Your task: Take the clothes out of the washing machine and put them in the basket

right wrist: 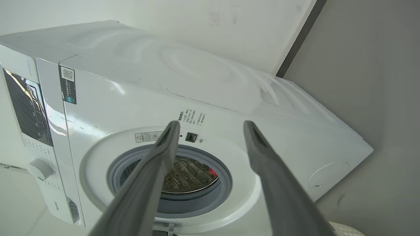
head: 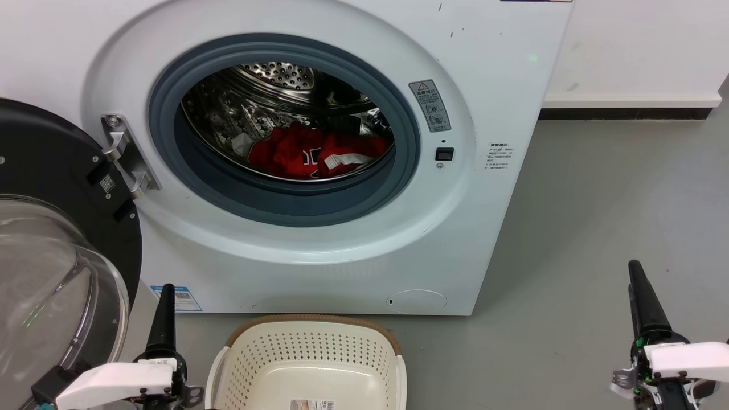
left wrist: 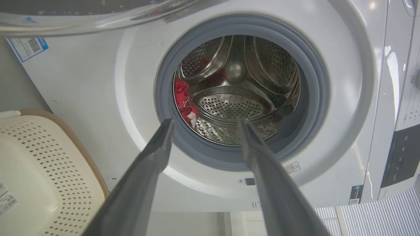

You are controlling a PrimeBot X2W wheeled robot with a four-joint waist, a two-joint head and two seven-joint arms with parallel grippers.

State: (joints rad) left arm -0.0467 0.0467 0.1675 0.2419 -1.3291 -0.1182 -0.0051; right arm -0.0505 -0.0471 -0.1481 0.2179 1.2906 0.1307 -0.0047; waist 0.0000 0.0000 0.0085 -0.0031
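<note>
"While the washing machine is standing with its door hanging wide open on the left, where are the clothes lying?"

"They are lying in a red heap at the bottom of the steel drum, behind the grey ring; a strip of white trim and a dark emblem are showing on them."

"And the basket?"

"It is sitting on the grey floor just in front of the machine, below the round opening; a label is showing on its pale bottom."

"What are the hands doing?"

"The left hand is hovering low between the open door and the basket; its two fingers are pointing towards the opening and standing apart, gripping nothing; the right hand is hovering over the floor, well off to the right of the machine; its fingers are standing apart too, and they are touching nothing."
</note>
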